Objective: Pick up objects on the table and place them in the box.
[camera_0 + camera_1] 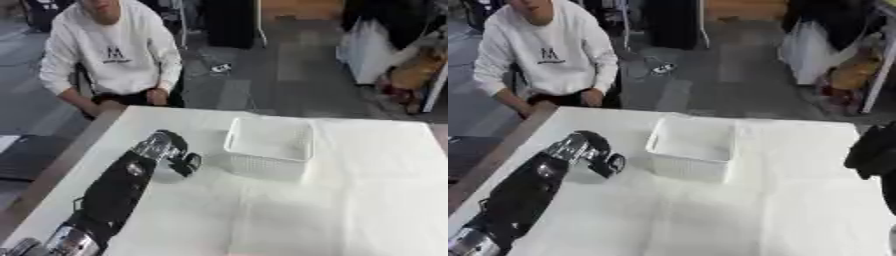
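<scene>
1. The table (350,210) is covered with a white cloth and fills the lower part of both views, its left edge running askew from the far left corner down towards the near left corner
2. A white box (269,146), a rectangular basket with meshed walls, stands on the table near its far edge, roughly midway between the left and right edges; it looks empty as far as its inside can be seen
3. The left arm (114,192), black with silver joints, comes in from the near left corner and reaches along the left side of the table towards the box
4. The left hand (179,159) is at the end of that arm, just beside the box's left wall and apart from it, low over the cloth; its fingers are curled in on themselves, and whether they hold some small thing I cannot tell
5. No loose object for picking can be made out on the cloth around the hand or the box
6. A dark shape (874,152) shows at the right edge of the right eye view, over the table's right side; it seems to be part of the right arm, and the state of its fingers cannot be told
</scene>
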Controlling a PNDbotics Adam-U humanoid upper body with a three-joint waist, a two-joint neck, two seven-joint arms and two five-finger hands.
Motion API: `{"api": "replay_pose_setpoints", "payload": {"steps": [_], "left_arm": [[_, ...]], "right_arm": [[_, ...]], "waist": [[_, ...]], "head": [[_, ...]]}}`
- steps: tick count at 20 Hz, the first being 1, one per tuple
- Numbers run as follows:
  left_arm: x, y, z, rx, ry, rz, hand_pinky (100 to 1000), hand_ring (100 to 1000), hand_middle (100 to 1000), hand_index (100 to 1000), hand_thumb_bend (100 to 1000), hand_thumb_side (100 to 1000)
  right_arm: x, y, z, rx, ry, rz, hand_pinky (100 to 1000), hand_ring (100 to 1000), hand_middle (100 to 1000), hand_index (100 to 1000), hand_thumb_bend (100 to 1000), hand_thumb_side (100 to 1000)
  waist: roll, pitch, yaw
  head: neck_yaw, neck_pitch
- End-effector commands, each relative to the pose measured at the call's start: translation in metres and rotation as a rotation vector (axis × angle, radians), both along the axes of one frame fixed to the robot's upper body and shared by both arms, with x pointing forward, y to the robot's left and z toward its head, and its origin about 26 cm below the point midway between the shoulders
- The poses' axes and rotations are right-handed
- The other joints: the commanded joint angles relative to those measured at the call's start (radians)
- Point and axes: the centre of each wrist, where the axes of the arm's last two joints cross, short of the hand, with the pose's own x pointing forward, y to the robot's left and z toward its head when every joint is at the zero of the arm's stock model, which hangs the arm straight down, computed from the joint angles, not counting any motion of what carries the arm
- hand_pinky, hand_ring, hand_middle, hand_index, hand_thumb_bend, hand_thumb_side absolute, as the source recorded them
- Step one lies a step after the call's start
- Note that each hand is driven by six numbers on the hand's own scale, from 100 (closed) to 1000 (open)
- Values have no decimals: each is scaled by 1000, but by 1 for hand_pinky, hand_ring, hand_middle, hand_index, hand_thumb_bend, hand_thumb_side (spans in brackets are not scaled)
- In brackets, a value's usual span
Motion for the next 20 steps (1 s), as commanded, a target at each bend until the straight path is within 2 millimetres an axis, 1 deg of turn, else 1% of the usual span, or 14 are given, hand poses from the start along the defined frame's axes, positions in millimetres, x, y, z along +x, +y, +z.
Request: {"api": "replay_pose_setpoints", "payload": {"steps": [1,4,5,6,17,19,20], "left_arm": [[3,4,9,-5,-47,1,199,408,623,674,616,1000],[2,4,6,-24,-57,-7,190,405,622,672,599,1000],[2,4,5,-31,-60,-9,191,406,623,674,613,1000],[1,4,4,-38,-64,-13,190,407,625,677,601,1000],[0,4,-2,-57,-106,-22,191,415,635,686,590,1000],[0,5,-4,-52,-105,-17,190,412,624,678,562,1000],[0,5,-5,-50,-103,-15,184,403,605,660,521,1000]], "right_arm": [[-1,1,8,-76,-156,35,100,383,373,487,100,870],[-1,1,7,-76,-155,35,100,383,373,486,100,873],[-1,1,7,-75,-155,35,100,383,373,486,100,876],[-1,1,7,-75,-154,35,100,383,373,486,100,871],[-2,1,8,-74,-153,36,100,382,373,486,100,872],[-2,1,7,-75,-152,36,100,382,372,486,100,872],[-2,1,7,-75,-152,35,100,382,372,486,100,872]], "waist": [[-2,-8,-2],[-2,-8,-4],[-2,-8,-4],[-2,-8,-5],[0,-5,-9],[0,-5,-9],[0,-5,-9]], "head": [[10,-11],[10,-13],[10,-14],[9,-14],[12,-19],[14,-20],[14,-20]]}}
